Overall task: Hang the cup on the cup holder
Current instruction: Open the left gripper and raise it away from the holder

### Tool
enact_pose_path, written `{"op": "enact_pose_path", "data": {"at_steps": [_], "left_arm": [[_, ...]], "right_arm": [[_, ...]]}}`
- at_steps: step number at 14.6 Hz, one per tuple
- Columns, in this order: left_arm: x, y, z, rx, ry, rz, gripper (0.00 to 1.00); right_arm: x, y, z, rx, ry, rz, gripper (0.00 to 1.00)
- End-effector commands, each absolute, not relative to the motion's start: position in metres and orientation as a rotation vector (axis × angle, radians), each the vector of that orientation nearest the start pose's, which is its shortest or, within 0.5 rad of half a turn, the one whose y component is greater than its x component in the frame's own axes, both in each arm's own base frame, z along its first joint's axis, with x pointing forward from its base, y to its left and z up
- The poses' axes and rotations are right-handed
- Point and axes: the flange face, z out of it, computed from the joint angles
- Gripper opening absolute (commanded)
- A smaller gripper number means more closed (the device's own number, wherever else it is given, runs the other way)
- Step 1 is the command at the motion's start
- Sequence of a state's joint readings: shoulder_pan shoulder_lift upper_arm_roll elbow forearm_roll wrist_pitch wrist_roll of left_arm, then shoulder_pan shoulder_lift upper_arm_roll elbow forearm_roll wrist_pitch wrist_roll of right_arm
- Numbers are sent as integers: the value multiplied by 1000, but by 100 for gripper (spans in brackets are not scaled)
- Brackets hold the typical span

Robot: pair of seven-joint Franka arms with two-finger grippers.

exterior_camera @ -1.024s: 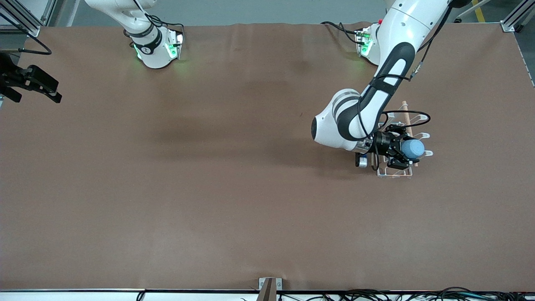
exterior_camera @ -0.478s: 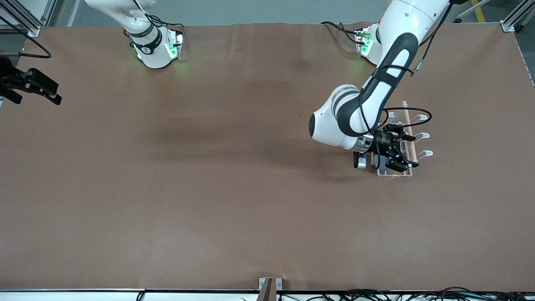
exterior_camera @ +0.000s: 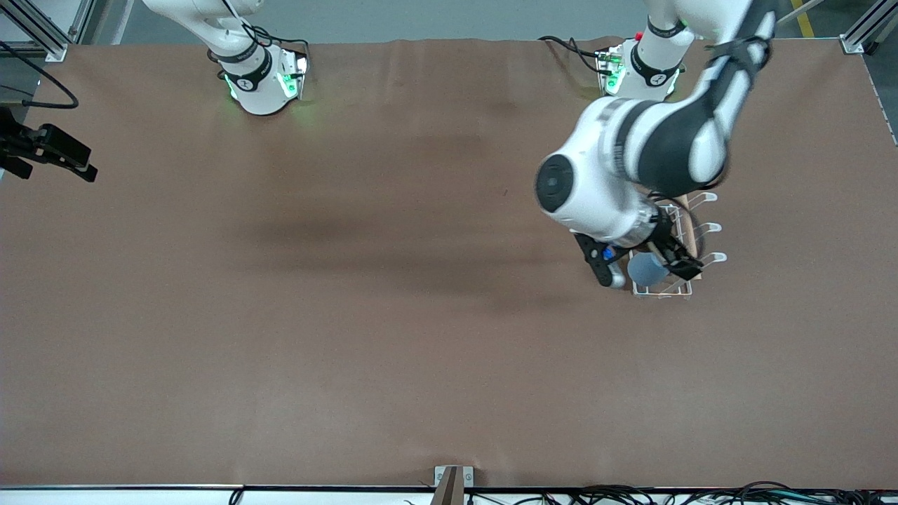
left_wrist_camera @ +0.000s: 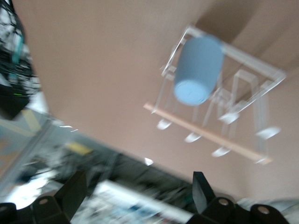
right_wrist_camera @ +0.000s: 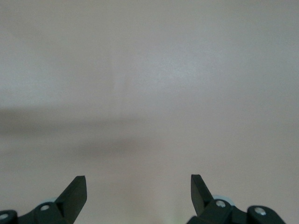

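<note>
The small light blue plastic cup (left_wrist_camera: 198, 71) hangs on a prong of the white wire cup holder (left_wrist_camera: 261, 70) — axis slanted. The left gripper (exterior_camera: 642, 259), spread wide and empty, is above it; the right gripper (exterior_camera: 49, 151) waits at nine o'clock, open.

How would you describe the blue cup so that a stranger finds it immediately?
On the brown table, look toward the left arm's end for the white wire cup holder with a wooden rod. The cup sits on a prong at the holder's end nearer the front camera, below the open left gripper. It is the only light blue thing there.
</note>
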State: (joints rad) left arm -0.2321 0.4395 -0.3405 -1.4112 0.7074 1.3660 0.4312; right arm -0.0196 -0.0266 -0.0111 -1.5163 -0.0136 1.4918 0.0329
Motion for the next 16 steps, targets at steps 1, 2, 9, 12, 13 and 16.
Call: {"op": "enact_pose_path", "data": {"at_steps": [1, 2, 9, 12, 13, 16], "left_arm": [[593, -239, 481, -2421, 1047, 416, 100], [591, -235, 492, -2499, 949, 379, 100], [577, -189, 585, -3005, 447, 134, 100], [570, -149, 619, -3051, 354, 57, 100], [567, -135, 622, -3052, 315, 59, 100], [551, -89, 634, -3125, 172, 85, 100]], "right_arm": [[536, -24, 652, -3124, 120, 17, 98], [536, -25, 652, -3124, 123, 17, 98], [535, -34, 651, -3126, 54, 25, 98], [535, -35, 651, -3126, 51, 25, 98], [536, -35, 651, -3126, 49, 23, 98], [536, -35, 651, -3125, 32, 23, 98]]}}
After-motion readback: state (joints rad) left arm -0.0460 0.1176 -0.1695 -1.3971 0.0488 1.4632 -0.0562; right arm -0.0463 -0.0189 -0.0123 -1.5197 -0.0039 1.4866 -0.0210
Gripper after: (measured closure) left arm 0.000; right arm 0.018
